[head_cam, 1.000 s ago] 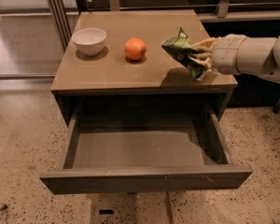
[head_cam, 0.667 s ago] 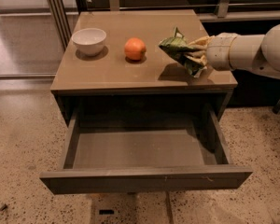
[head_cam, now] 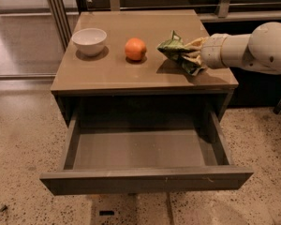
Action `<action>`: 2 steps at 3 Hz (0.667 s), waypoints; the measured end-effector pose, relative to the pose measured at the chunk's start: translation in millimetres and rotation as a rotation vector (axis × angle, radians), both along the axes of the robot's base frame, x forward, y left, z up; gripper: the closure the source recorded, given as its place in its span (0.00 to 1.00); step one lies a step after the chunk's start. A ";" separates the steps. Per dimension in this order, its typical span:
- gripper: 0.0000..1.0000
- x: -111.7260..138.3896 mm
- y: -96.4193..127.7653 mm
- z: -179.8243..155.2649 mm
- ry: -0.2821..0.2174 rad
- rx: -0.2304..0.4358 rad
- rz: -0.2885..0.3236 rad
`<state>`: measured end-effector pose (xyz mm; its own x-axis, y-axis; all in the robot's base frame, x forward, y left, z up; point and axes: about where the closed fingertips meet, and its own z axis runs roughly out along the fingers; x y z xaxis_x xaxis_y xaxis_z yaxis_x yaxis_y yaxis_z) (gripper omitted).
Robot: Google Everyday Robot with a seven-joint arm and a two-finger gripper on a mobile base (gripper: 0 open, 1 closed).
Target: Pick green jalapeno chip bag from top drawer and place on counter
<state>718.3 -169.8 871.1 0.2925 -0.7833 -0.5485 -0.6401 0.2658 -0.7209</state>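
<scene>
The green jalapeno chip bag (head_cam: 174,49) is crinkled and held just above the right part of the counter (head_cam: 131,71), right of the orange fruit. My gripper (head_cam: 193,56) reaches in from the right on a white arm and is shut on the bag's right end. The bag casts a shadow on the counter below it. The top drawer (head_cam: 145,149) is pulled fully out below the counter, and its grey inside holds nothing.
An orange fruit (head_cam: 135,49) sits mid-counter and a white bowl (head_cam: 89,41) at the left. Speckled floor surrounds the cabinet. A metal-framed shelf stands behind, and a glass panel frame stands at the back left.
The arm and the bag have shifted slightly left over the counter, closer to the orange. The drawer, bowl and fruit have not moved.
</scene>
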 end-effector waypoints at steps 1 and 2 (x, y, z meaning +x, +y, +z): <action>1.00 11.9 -2.7 -11.7 0.014 -0.030 -0.007; 0.83 12.6 -2.9 -12.5 0.015 -0.033 -0.007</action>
